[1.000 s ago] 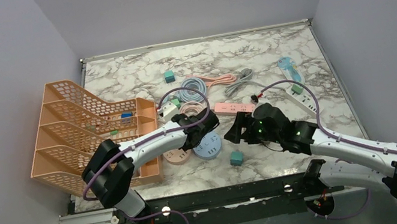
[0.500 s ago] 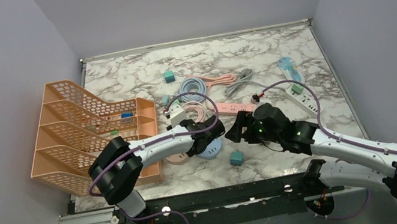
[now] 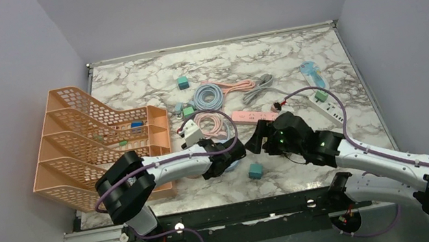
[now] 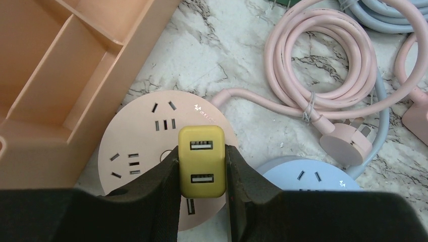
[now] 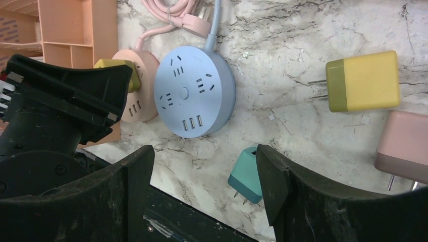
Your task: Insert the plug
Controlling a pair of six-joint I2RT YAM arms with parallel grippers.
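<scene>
Left jaws clamp yellow plug (image 4: pixel 202 161) | over pink socket (image 4: pixel 144 143) | blue socket (image 4: pixel 315 177) beside

The worktop (image 4: pixel 227 50) is showing white marble with grey veins. At lower centre a mustard-yellow plug (image 4: pixel 202 161) is standing out against a pale pink socket (image 4: pixel 136 138), with a powder-blue socket (image 4: pixel 303 177) lower right and an orange rack (image 4: pixel 50 65) upper left.
</scene>
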